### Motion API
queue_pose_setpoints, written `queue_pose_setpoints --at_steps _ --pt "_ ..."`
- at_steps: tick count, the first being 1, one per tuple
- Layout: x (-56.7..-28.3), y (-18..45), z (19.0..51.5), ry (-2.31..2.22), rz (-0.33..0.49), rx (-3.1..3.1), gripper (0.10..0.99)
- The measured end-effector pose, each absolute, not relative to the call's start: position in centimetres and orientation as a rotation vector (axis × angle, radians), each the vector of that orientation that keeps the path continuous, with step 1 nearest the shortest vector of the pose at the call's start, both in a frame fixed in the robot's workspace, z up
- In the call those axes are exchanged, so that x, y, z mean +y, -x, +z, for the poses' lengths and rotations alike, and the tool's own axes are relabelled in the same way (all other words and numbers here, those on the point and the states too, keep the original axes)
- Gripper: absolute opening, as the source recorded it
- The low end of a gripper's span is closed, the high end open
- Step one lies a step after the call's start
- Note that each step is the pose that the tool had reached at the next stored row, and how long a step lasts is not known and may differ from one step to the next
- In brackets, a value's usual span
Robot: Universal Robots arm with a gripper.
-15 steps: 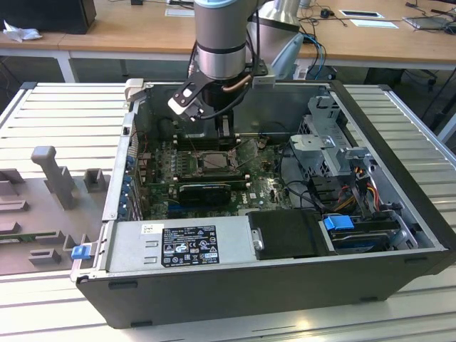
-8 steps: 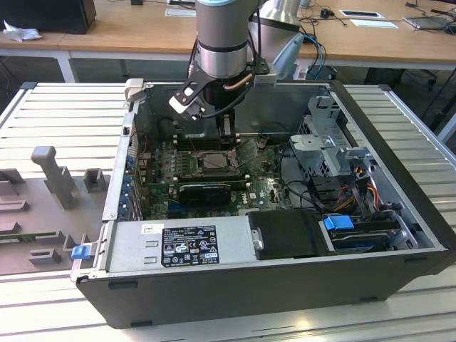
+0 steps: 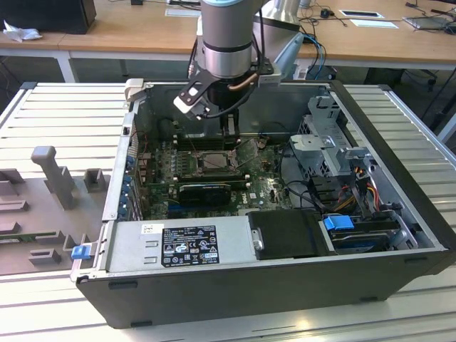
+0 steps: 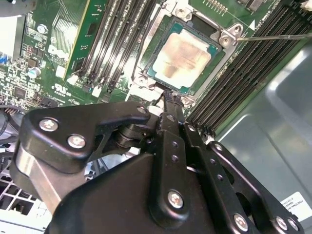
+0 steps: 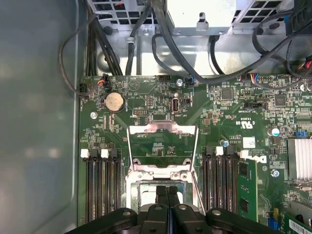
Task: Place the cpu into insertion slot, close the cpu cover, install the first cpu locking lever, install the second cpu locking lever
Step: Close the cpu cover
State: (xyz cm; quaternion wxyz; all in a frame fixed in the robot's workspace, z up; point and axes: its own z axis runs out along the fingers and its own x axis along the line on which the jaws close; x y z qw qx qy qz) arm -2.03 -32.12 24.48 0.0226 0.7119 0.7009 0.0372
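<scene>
gripper: one (image 4: 168, 97), fingers pinched narrow with nothing visible between them, tips down right at the socket's edge, just beside the chip

chip: one cpu (image 4: 183, 61), silver top up, sitting flat inside the socket in the second wrist view

socket: one insertion slot (image 4: 210, 73), green board all round it

cover: one cpu cover (image 5: 163, 129), swung open off the socket, and you can see board through its window in the first wrist view

lever: one thin metal rod (image 4: 273, 36) that I can pick out, running off from the socket's corner, can't tell if it's latched

memory slots: two banks (image 5: 102, 180), one on each side of the socket, long and black

coin battery: one (image 5: 114, 101), past the open cover

pc case: one (image 3: 285, 299), lid off, the arm reaching down into it in the exterior view
</scene>
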Motion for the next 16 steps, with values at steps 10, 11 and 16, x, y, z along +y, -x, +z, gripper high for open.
queue_pose_setpoints --at_steps 10,11,16 --pt "-32.12 1.64 24.48 -2.206 0.115 2.170 0.106" --pt "-32.11 1.51 24.48 -2.206 0.115 2.170 0.106" --pt "-32.12 1.11 24.57 -2.206 0.115 2.170 0.106"
